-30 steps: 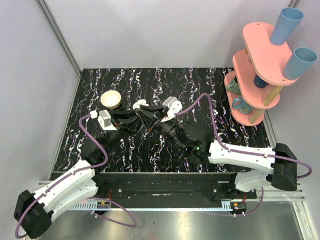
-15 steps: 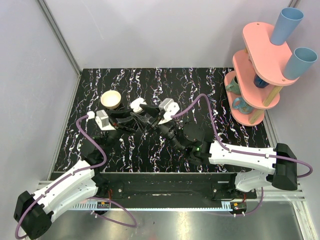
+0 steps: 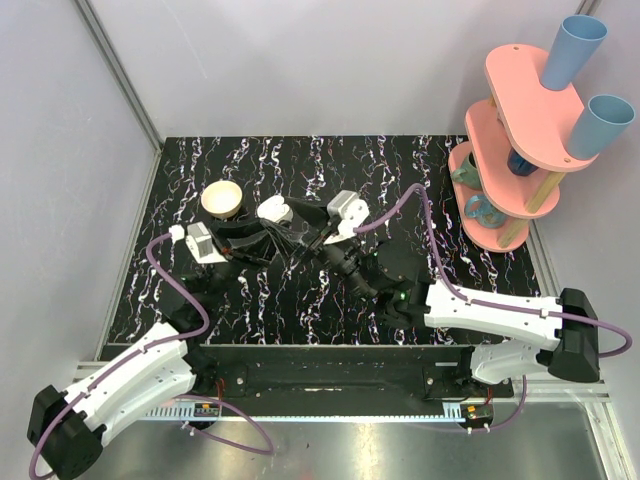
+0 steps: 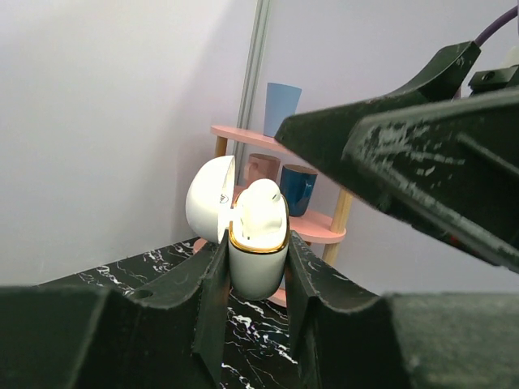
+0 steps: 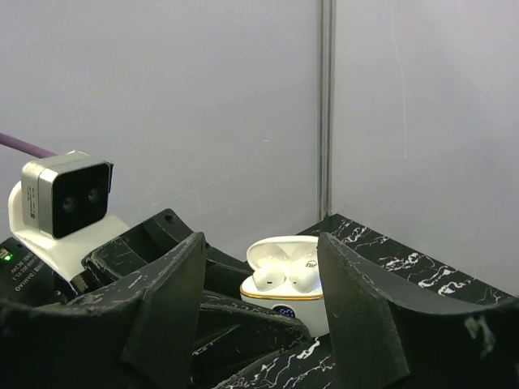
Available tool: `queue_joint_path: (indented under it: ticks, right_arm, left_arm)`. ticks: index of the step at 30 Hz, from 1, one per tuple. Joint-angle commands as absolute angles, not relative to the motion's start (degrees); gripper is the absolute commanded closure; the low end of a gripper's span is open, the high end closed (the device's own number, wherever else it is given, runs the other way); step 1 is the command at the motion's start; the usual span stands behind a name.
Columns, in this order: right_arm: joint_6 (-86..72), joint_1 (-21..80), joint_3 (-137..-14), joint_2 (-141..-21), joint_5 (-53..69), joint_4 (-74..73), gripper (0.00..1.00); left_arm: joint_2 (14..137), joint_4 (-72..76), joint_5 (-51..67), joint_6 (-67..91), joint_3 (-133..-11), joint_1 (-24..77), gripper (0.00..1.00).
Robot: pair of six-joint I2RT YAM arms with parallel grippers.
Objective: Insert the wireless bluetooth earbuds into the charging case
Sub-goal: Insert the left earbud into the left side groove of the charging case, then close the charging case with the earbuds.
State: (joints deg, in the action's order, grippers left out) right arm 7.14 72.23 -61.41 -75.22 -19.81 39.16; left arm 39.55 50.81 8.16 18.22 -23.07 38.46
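The charging case (image 4: 258, 263) is off-white with a gold rim, held upright with my left gripper (image 4: 255, 267) shut on its lower half. Its lid (image 4: 208, 199) stands open. Both wireless bluetooth earbuds (image 5: 268, 278) (image 5: 305, 277) sit side by side in the case (image 5: 285, 301). My right gripper (image 5: 259, 247) is open, its fingers apart on either side of the case's line of sight and touching nothing. From above, the case (image 3: 274, 211) shows at the tip of the left gripper (image 3: 268, 216), with the right gripper (image 3: 305, 224) just to its right.
A tan round bowl (image 3: 222, 198) sits on the black marbled table (image 3: 400, 170) just left of the case. A pink tiered stand (image 3: 520, 130) with blue cups (image 3: 575, 50) stands at the back right. Grey walls close in the table.
My right gripper has gone from shut to open and drawn back slightly to the right of the case. The left gripper still holds the case, shifted a little to the left.
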Motion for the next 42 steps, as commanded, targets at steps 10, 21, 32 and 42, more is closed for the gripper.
queue_joint_path:
  ticks: [10, 21, 32, 42]
  right_arm:
    - [8.0, 72.1, -62.9, -69.7, -23.4, 40.0, 0.32]
    - [4.2, 70.8, -71.9, -70.6, -38.6, 18.5, 0.1]
    - [-19.9, 53.2, -79.7, -70.6, -8.5, -7.7, 0.02]
    - [-26.0, 47.4, -83.9, -76.2, 5.4, -14.8, 0.0]
  left_arm:
    - [37.4, 52.8, 7.9, 16.8, -21.3, 38.7, 1.0]
    - [36.2, 47.5, 11.1, 12.9, -21.4, 38.7, 1.0]
    - [34.2, 40.3, 16.5, 7.4, -23.0, 38.7, 1.0]
    - [32.4, 36.7, 17.6, 6.4, -22.7, 38.8, 1.0]
